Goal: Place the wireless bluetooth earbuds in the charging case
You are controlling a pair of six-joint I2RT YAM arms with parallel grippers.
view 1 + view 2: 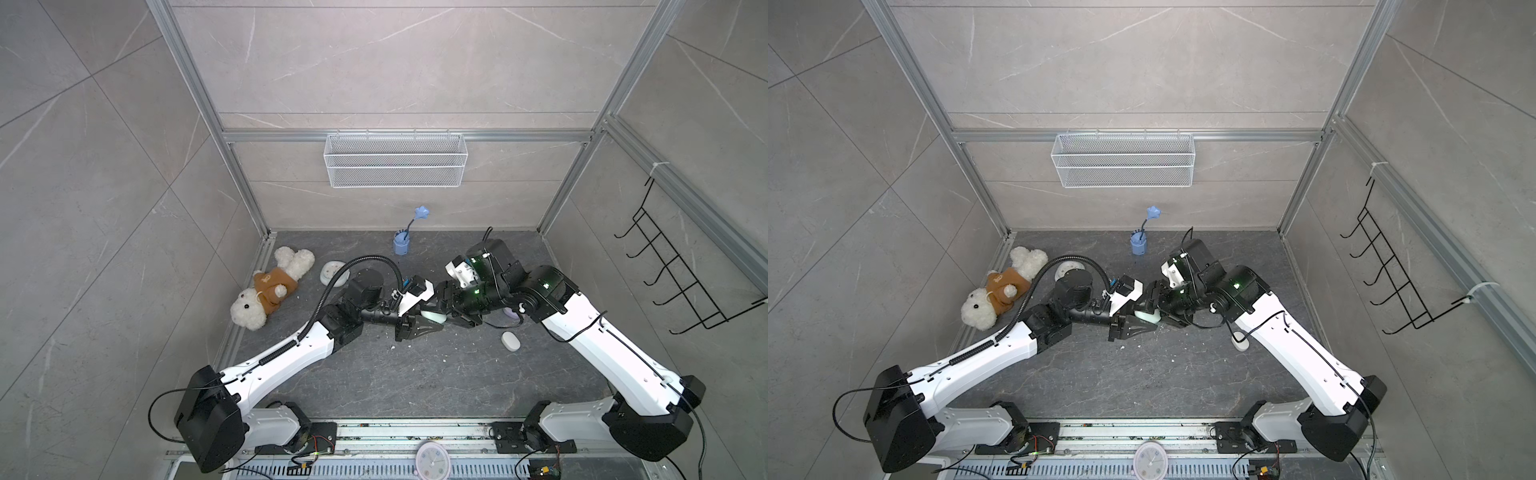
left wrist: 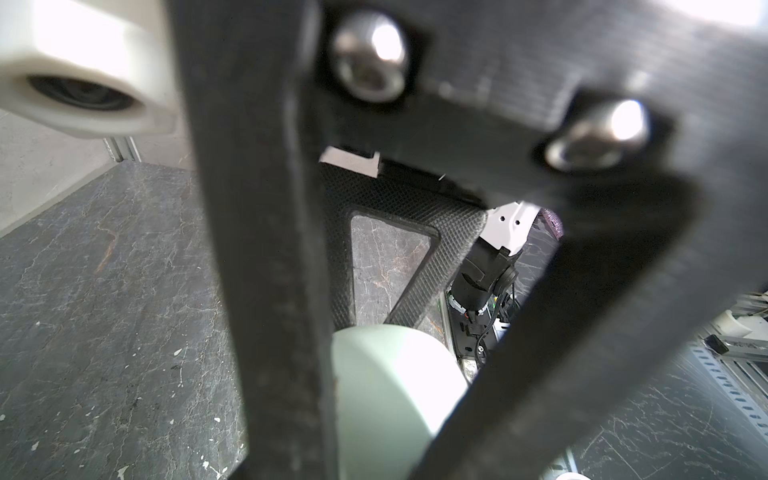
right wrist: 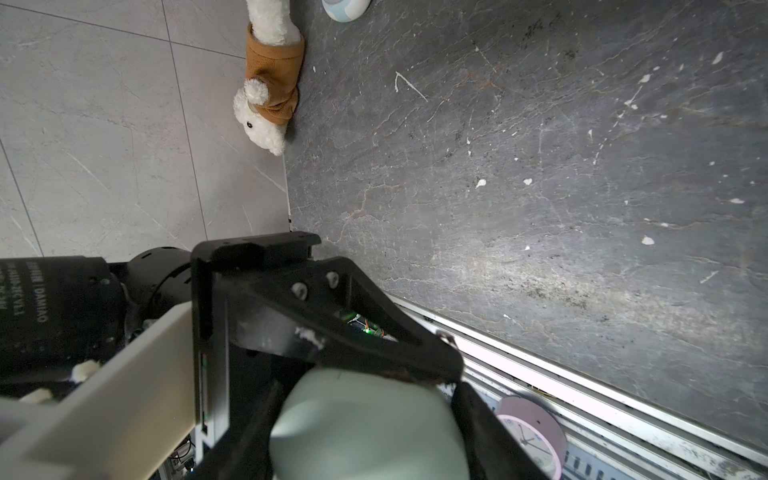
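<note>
A mint green charging case is held above the middle of the dark table, where both arms meet. My left gripper is shut on the case, coming from the left. My right gripper comes from the right; its fingers press both sides of the same case. A closed white case lies on the table to the right. A lavender case is mostly hidden under the right arm. The earbuds are out of view.
A plush dog and a round white dish lie at the left. A blue cup with a star flower stands at the back. A wire basket hangs on the back wall. A pink clock sits by the front rail.
</note>
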